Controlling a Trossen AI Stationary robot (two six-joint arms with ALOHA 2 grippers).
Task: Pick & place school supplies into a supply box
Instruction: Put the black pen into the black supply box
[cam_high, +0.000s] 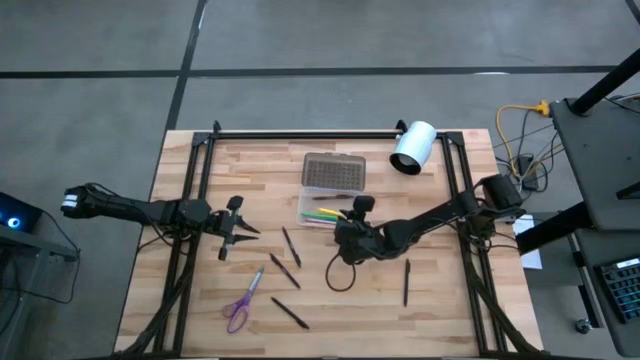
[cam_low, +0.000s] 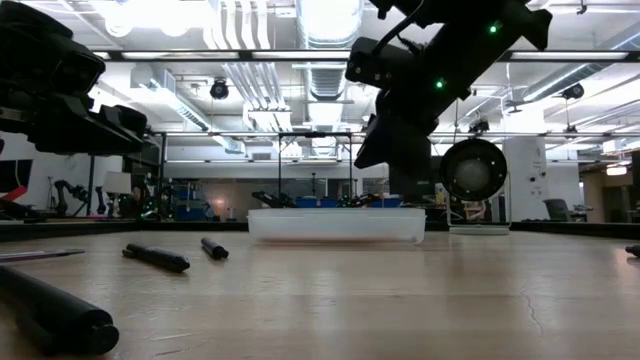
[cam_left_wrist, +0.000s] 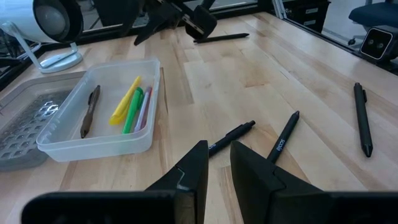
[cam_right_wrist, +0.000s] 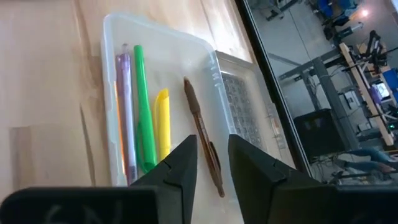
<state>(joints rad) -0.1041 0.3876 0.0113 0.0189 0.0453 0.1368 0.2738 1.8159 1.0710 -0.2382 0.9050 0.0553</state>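
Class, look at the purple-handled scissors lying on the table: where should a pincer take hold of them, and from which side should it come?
Probably best at the narrow neck where the blades meet the handles of the scissors. They lie flat on the table, blades pointing away from the loops, so come straight down from above with the fingers set across that neck. The loops look too wide and the blade tips too thin to hold steadily.

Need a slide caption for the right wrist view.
Right gripper hovers over the open box holding lilac, green, yellow and brown pens.

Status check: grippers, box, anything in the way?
Right gripper over supply box, empty. Left gripper idle. Brown pen in box. Nothing blocking.
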